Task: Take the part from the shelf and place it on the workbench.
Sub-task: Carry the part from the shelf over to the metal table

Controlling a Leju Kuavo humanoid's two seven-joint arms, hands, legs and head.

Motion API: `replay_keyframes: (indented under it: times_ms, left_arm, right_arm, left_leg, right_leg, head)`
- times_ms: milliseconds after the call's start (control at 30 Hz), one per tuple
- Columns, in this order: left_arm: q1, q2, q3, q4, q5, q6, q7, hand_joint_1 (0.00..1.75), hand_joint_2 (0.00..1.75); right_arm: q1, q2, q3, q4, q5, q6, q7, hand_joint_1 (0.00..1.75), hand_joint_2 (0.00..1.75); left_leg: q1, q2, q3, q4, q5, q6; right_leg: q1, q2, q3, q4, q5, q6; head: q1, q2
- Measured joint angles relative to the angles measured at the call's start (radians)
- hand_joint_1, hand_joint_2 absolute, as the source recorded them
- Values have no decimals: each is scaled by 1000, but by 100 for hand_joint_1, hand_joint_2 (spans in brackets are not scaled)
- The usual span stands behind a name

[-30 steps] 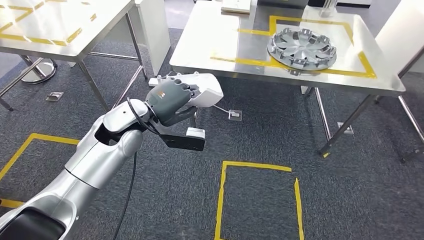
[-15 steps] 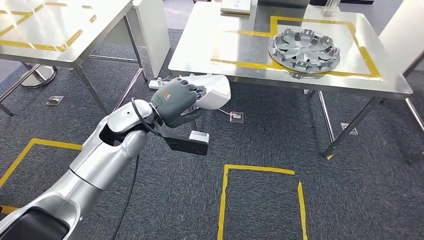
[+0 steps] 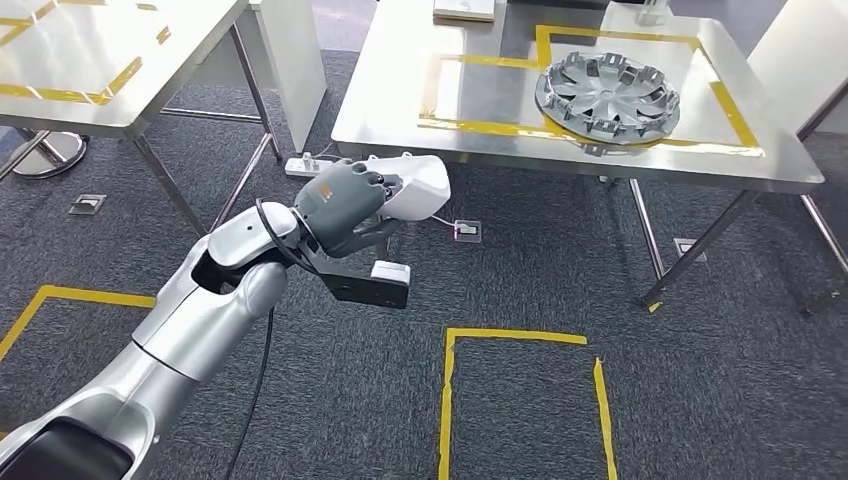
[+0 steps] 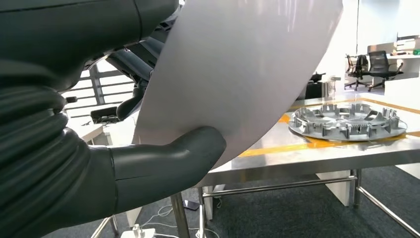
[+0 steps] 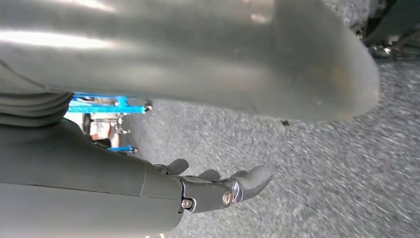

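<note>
White part [image 3: 415, 185] sits gripped in the left hand [image 3: 345, 205] in the head view, above the carpet just short of the workbench [image 3: 420, 95], where a wheel cover [image 3: 607, 95] lies. Left wrist view: thumb [image 4: 168, 161] pressed under the part. Right wrist view: right hand [image 5: 218, 191] holds nothing, fingers loosely apart.

You see the left hand [image 3: 345, 200] gripping a white part [image 3: 415, 185] above the carpet, just short of the steel workbench [image 3: 400, 110].
</note>
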Motion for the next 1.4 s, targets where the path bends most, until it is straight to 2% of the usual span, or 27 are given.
replay_keyframes:
  times_ms: [67, 133, 167, 200, 267, 333, 367, 433, 500, 600, 633, 667, 700, 733, 800, 833, 867, 900, 967, 1033, 1100, 1167, 1200, 1233, 1267, 1333, 1400]
  left_arm:
    - [-1, -1, 2, 1, 1, 0, -1, 162, 175]
    - [0, -1, 3, 3, 2, -1, -1, 162, 175]
    - [1, -1, 3, 5, 2, -1, 0, 162, 175]
    - [2, -1, 3, 6, 3, -1, 0, 162, 175]
    - [1, -2, 3, 7, 5, -1, 4, 162, 175]
    - [-1, -2, 4, 7, 9, -2, 7, 162, 175]
    - [-2, -2, 5, 8, 11, -3, 9, 162, 175]
    - [-4, -2, 6, 8, 15, -6, 12, 162, 175]
    - [-4, -2, 8, 8, 17, -7, 15, 162, 175]
    - [-1, 3, 14, 11, 18, -7, 14, 162, 175]
    - [3, 5, 15, 12, 18, -7, 13, 162, 175]
    - [7, 8, 15, 14, 18, -7, 12, 162, 175]
    - [10, 9, 15, 15, 18, -7, 11, 162, 175]
    - [12, 11, 16, 16, 18, -7, 10, 162, 175]
    - [12, 13, 18, 17, 18, -6, 10, 162, 175]
    - [12, 14, 19, 17, 18, -5, 10, 162, 175]
    - [13, 15, 20, 17, 19, -5, 9, 162, 175]
    - [13, 16, 21, 17, 19, -4, 9, 162, 175]
    - [12, 14, 21, 17, 18, -3, 8, 162, 175]
    - [10, 11, 21, 15, 18, -1, 6, 162, 175]
    - [9, 10, 21, 16, 18, 1, 4, 162, 175]
    - [11, 10, 21, 18, 18, 1, 2, 162, 175]
    - [13, 10, 21, 19, 17, 1, 1, 162, 175]
    - [15, 10, 21, 19, 17, 1, -1, 162, 175]
    - [16, 10, 21, 19, 16, 1, -1, 162, 175]
    - [14, 10, 21, 19, 15, 1, -2, 162, 175]
    - [11, 10, 21, 19, 13, 1, -4, 162, 175]
  right_arm:
    - [0, 0, 0, 0, -1, 0, 0, 0, 0]
    - [0, 0, -1, 0, -5, 0, 0, 0, 0]
    - [1, 0, -2, 0, -7, 0, 0, 0, 0]
    - [2, 0, -2, 0, -9, 0, 0, 0, 0]
    - [3, 0, -2, 0, -10, 0, 0, 0, 0]
    - [-1, 0, -2, 0, -10, 0, 0, 0, 0]
    - [-3, 0, -2, 0, -9, 0, 0, 0, 0]
    - [-5, 1, -2, 0, -8, 1, 0, 0, 0]
    - [-4, 1, -2, 0, -7, 4, 3, 0, 0]
    - [-5, 1, -2, 0, -7, 8, 7, 0, 0]
    - [-5, 2, -2, 0, -8, 9, 6, 0, 0]
    - [-4, 2, -3, 0, -9, 10, 6, 0, 0]
    - [-3, 2, -3, 0, -10, 10, 6, 0, 0]
    - [-3, 2, -3, 0, -10, 10, 6, 0, 0]
    - [-3, 3, -3, 0, -10, 10, 6, 0, 0]
    - [-4, 4, -3, 0, -10, 10, 6, 0, 0]
    - [-5, 4, -3, 0, -10, 11, 6, 0, 0]
    - [-5, 5, -3, 0, -10, 11, 6, 0, 0]
    - [-2, 6, -3, 0, -10, 11, 6, 0, 0]
    - [-1, 6, -3, 0, -10, 11, 8, 0, 0]
    - [-3, 6, -3, 0, -10, 11, 10, 0, 0]
    - [-5, 6, -3, 0, -10, 11, 9, 0, 0]
    - [-5, 6, -3, 0, -10, 11, 8, 0, 0]
    - [-4, 6, -3, 0, -10, 11, 9, 0, 0]
    - [-3, 6, -3, 0, -10, 12, 9, 0, 0]
    - [-3, 6, -4, 0, -10, 12, 9, 0, 0]
    - [-5, 6, -4, 0, -10, 12, 9, 0, 0]
  left_leg:
    - [1, 10, 7, -4, -6, 11]
    - [-2, 21, 11, -3, -12, 17]
    - [-3, 26, 14, -2, -16, 18]
    - [-4, 32, 18, -1, -21, 18]
    - [-5, 43, 30, 2, -31, 14]
    - [-11, 53, 38, 5, -41, 4]
    - [-14, 59, 41, 6, -45, -2]
    - [-16, 76, 44, 4, -51, -13]
    - [-13, 68, 39, 26, -70, -25]
    - [-9, 28, -37, 184, -148, -37]
    - [-9, 23, -69, 243, -168, -38]
    - [-9, 20, -89, 276, -170, -38]
    - [-9, 19, -93, 272, -153, -37]
    - [-9, 14, -78, 231, -119, -34]
    - [-6, -27, -21, 98, -51, -28]
    - [-4, -49, 3, 48, -34, -26]
    - [-5, -67, 16, 19, -30, -23]
    - [-6, -71, 21, 12, -34, -20]
    - [-6, -51, 25, 5, -33, -9]
    - [-3, -29, 33, -4, -31, 4]
    - [-4, -10, 38, -6, -34, 11]
    - [-6, 12, 39, -4, -37, 15]
    - [-7, 26, 39, -3, -40, 16]
    - [-7, 38, 40, -1, -43, 16]
    - [-7, 50, 42, 0, -46, 15]
    - [-9, 70, 48, 4, -54, 9]
    - [-15, 87, 53, 7, -63, -2]
  right_leg:
    - [1, -10, -62, 110, -41, 6]
    - [1, -12, -149, 239, -70, 7]
    - [2, -13, -175, 264, -61, 7]
    - [2, -15, -182, 249, -32, 5]
    - [4, -37, -143, 128, 52, -2]
    - [13, -70, -101, 20, 98, -12]
    - [17, -79, -94, -2, 102, -18]
    - [17, -62, -92, -5, 100, -29]
    - [13, -44, -89, -9, 103, -40]
    - [9, -19, -85, -11, 103, -52]
    - [9, -9, -85, -10, 102, -54]
    - [9, 2, -85, -9, 101, -54]
    - [9, 14, -84, -8, 100, -54]
    - [9, 26, -83, -7, 99, -52]
    - [9, 48, -83, -2, 94, -46]
    - [8, 59, -85, -1, 93, -40]
    - [6, 69, -88, -1, 93, -34]
    - [4, 79, -91, -2, 95, -27]
    - [-1, 89, -93, -4, 96, -13]
    - [3, 52, -109, 28, 77, -3]
    - [6, 6, -149, 107, 37, 3]
    - [5, -7, -209, 219, -4, 8]
    - [5, -11, -232, 261, -13, 9]
    - [5, -14, -238, 267, -4, 10]
    - [5, -18, -223, 233, 22, 9]
    - [10, -53, -154, 97, 83, 1]
    - [18, -83, -107, 8, 108, -13]
  head:
    - [3, 0]
    - [5, 0]
    - [5, 0]
    - [5, 0]
    - [5, 0]
    - [5, 0]
    - [5, 0]
    - [5, 0]
    - [5, 0]
    - [4, 0]
    - [4, 0]
    - [4, 0]
    - [4, 0]
    - [4, 0]
    - [4, 0]
    - [4, 0]
    - [4, 0]
    - [4, 0]
    - [4, 0]
    - [9, 0]
    - [13, 0]
    - [13, 0]
    - [13, 0]
    - [13, 0]
    - [13, 0]
    - [14, 0]
    - [13, 0]
